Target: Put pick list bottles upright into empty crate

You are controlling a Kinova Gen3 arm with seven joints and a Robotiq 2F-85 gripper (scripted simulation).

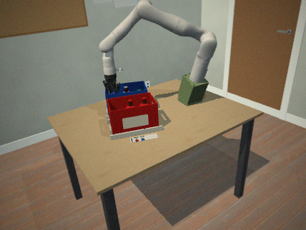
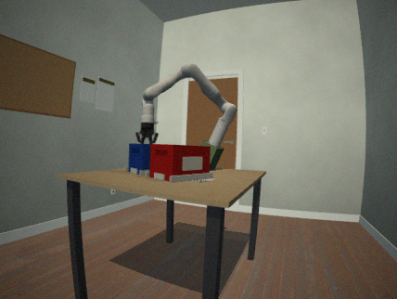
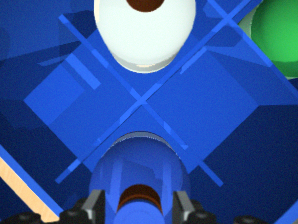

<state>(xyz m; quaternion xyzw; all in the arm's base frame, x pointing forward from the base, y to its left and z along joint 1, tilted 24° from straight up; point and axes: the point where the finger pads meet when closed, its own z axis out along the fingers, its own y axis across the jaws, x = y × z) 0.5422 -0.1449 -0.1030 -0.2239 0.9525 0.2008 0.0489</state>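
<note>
My gripper hangs over the left front cell of the blue crate. It is partly closed, and its fingers stand on either side of the brown neck of a blue-labelled bottle, with gaps on both sides. A white-labelled bottle and a green-labelled bottle stand in other cells. The red crate stands in front of the blue one, with two bottle necks showing in it. The pick list lies in front of the red crate.
Both crates sit in grey trays near the middle of the wooden table. The arm's green base stands at the back right of the table. Crate dividers close in the bottle on all sides.
</note>
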